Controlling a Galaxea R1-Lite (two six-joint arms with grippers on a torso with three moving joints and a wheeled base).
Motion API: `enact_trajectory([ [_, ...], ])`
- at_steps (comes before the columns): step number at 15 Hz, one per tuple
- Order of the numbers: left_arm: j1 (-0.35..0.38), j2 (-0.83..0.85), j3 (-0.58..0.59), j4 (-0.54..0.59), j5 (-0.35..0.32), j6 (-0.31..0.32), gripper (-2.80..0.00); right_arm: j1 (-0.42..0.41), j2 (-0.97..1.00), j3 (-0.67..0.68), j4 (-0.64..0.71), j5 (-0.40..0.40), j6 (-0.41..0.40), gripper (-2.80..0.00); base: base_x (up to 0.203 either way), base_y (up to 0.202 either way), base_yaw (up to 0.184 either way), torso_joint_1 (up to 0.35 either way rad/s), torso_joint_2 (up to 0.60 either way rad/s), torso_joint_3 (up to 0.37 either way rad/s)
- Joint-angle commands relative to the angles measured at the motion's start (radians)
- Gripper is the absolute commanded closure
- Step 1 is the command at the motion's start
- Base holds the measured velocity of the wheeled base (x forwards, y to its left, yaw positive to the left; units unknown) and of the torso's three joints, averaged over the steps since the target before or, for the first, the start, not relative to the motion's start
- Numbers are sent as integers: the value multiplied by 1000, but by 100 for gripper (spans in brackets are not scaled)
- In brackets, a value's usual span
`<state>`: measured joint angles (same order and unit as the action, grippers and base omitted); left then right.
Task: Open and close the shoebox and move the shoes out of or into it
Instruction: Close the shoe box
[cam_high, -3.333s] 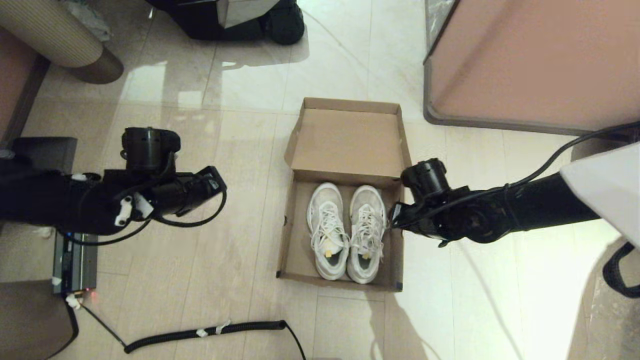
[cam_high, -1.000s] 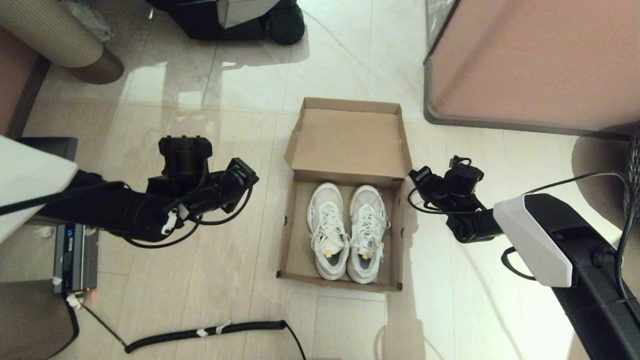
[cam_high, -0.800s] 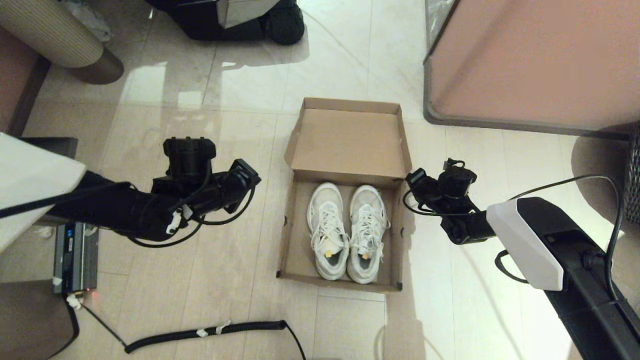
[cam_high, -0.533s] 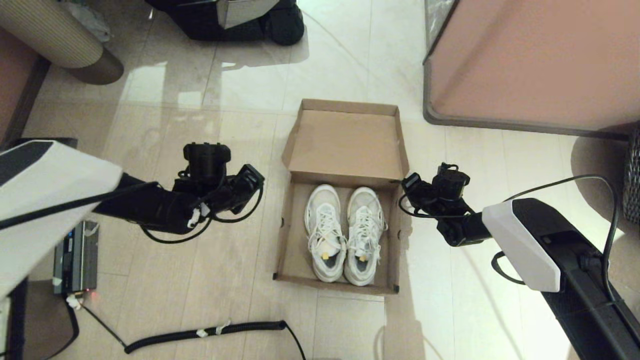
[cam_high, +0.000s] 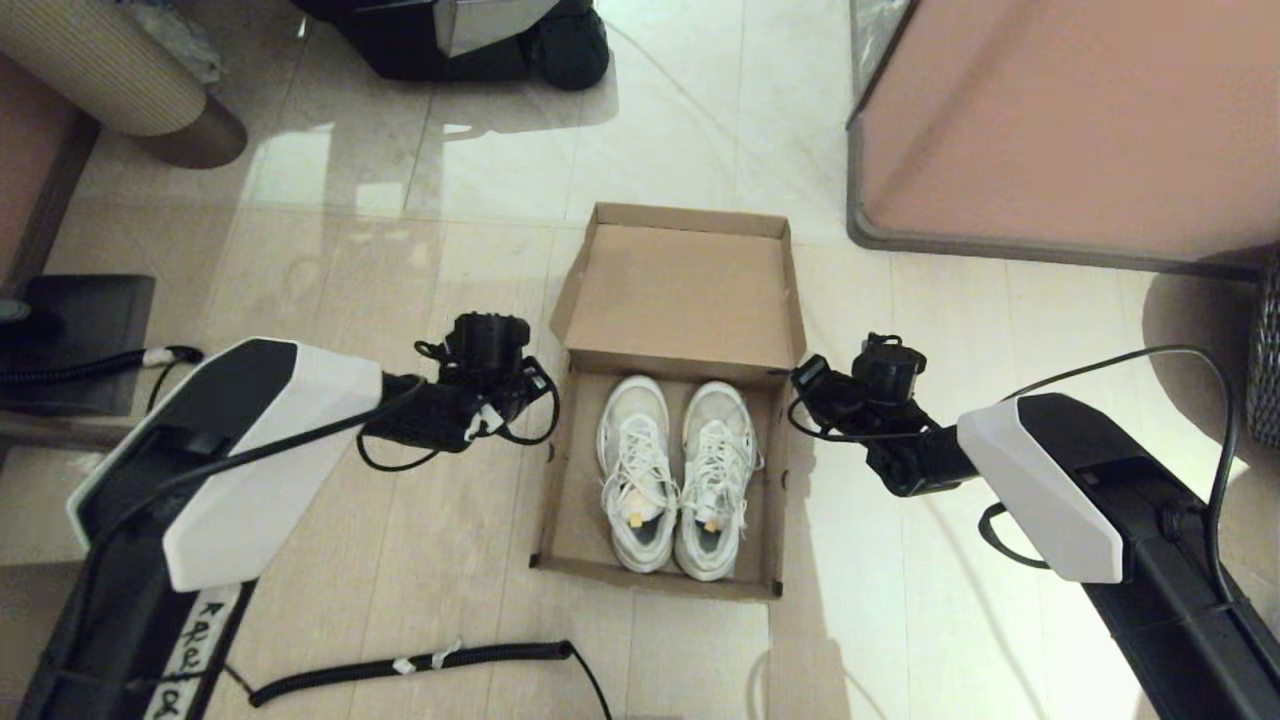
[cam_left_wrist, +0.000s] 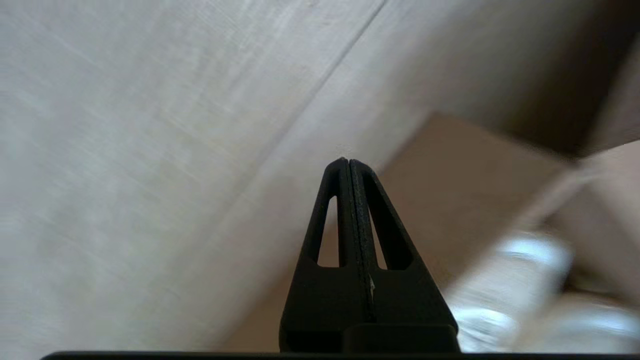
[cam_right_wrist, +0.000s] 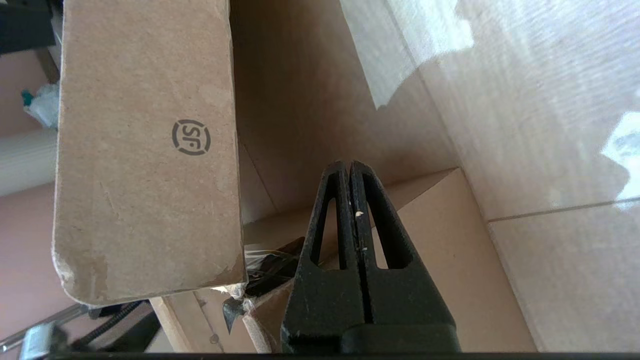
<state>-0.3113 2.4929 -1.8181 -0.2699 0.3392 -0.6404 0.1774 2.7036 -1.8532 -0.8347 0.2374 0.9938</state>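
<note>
Shoebox (cam_high: 560, 500) open on the floor, an arm at each side of it.

The shoes (cam_high: 675, 475) lie side by side inside the shoebox, toes toward the raised lid (cam_high: 680, 300). The left gripper (cam_left_wrist: 348, 167) reaches in from the left of the shoebox, near the hinge corner, fingers pressed together and empty. The right gripper (cam_right_wrist: 348, 169) comes from the right side at the same height, fingers also together, holding nothing, just beside the lid's side flap. In the head view the left fingertips are hidden behind the wrist. The left wrist view is blurred, so the shoes are only pale smears there.
</note>
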Motion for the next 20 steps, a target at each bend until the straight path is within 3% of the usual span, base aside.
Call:
enact_trajectory([
  [1,2,100,-50,1,29,40,0,2,-9,1,-4,1,2,0,0,0,0,0,0,0],
  [7,-21,189,-115,103,26,38,0,4,-32,41,-3,2,-15,0,0,0,0,0,0,0],
  [11,-74,171,-100,188,27,-45,0,2,-54,110,-3,2,-20,0,0,0,0,0,0,0],
  [16,-101,79,104,225,29,-116,0,2,-123,333,-30,2,-66,0,0,0,0,0,0,0],
  [20,-91,24,223,171,35,-159,0,2,-223,581,-130,3,-81,0,0,0,0,0,0,0],
])
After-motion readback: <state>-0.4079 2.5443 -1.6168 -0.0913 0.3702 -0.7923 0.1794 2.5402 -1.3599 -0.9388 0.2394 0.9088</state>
